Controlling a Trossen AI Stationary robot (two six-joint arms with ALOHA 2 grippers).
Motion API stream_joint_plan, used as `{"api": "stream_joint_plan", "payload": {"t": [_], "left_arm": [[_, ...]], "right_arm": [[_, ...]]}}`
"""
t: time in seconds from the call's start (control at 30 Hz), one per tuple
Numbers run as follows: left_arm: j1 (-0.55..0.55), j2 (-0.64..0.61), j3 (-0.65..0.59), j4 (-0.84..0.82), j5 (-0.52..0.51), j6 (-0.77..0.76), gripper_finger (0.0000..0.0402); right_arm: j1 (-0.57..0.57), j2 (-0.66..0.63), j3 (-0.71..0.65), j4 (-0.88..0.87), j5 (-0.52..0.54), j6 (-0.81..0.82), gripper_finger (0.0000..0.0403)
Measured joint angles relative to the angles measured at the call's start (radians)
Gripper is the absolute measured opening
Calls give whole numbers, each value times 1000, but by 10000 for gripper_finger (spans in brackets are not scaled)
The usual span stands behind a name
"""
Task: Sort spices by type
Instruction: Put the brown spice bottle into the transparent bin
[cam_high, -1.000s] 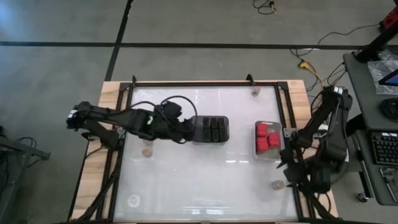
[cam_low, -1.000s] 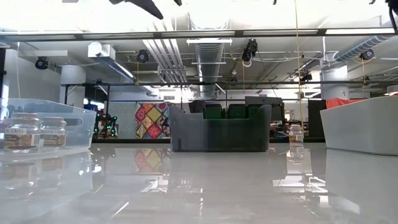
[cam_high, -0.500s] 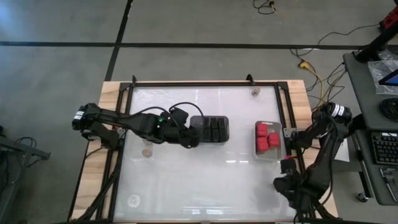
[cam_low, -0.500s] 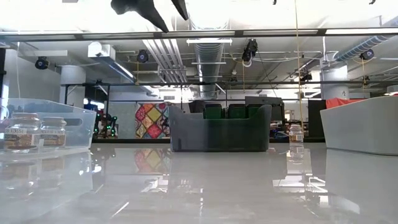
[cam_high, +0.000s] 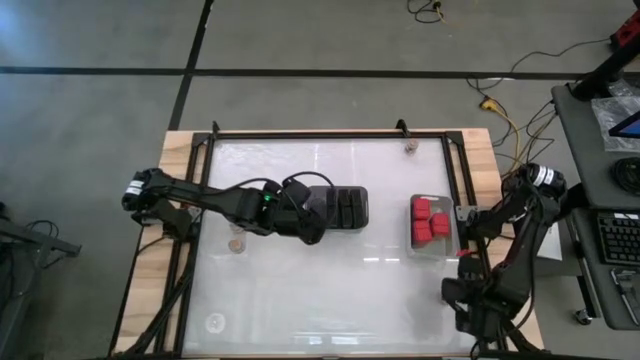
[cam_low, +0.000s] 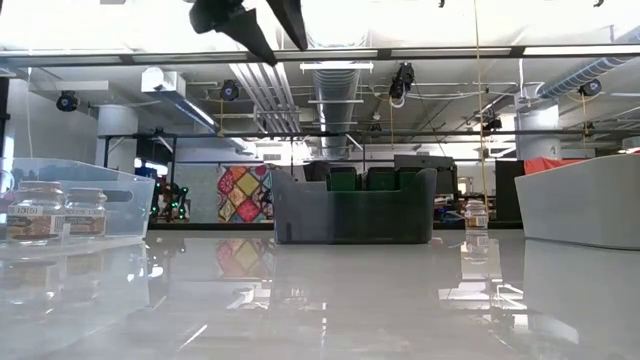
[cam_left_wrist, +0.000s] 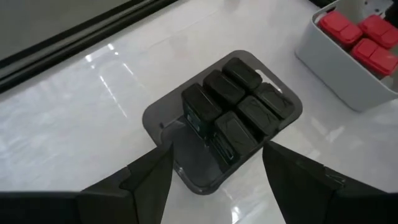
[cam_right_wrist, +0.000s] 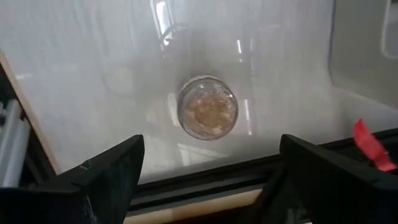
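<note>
A dark tray (cam_high: 340, 208) holds several black blocks (cam_left_wrist: 239, 102) in two rows; its end nearest my left arm is bare. My left gripper (cam_high: 310, 230) hangs open above that bare end (cam_left_wrist: 186, 155), slanting down, with nothing between its fingers. It also shows at the top of the low view (cam_low: 262, 18). Red blocks (cam_high: 428, 222) lie in a grey tray (cam_high: 445, 248). A tan-topped jar (cam_right_wrist: 207, 115) stands upright on the table at the near right. My right gripper (cam_right_wrist: 211, 177) hangs open straight above it, one finger on each side, and hides it in the high view (cam_high: 458, 295).
More jars stand on the table: two at the left (cam_high: 236, 243) and one at the far edge (cam_high: 410, 147). In the low view two jars (cam_low: 60, 212) sit in a clear bin (cam_low: 125, 200). A black frame rail (cam_right_wrist: 205, 183) runs close to the right of the right jar.
My left gripper has sunk and gone toward the table's right, to the dark tray's bare end. My right gripper has gone toward the near edge and down over the jar, rolling as it went. No block or jar has moved.
</note>
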Motion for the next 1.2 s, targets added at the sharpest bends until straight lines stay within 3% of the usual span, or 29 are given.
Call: {"api": "stream_joint_plan", "payload": {"t": [0.3, 0.6, 0.73, 0.97, 1.2], "left_arm": [[-19, 0, 0, 2, 29, 54, 231], [-57, 0, 0, -12, 17, 120, 231], [-69, 2, 0, -33, -36, 127, 231], [-70, 9, 0, -70, -31, 162, 231], [-70, 3, 0, -229, -29, 159, 231]], "right_arm": [[-58, 39, -20, 3, 5, 44, 366], [-106, 39, -82, 111, -77, 50, 362], [-118, 39, -86, 111, -102, 41, 339], [-130, 39, -92, 135, -101, 42, 282], [-139, 39, -138, 196, -122, 88, 240]]}}
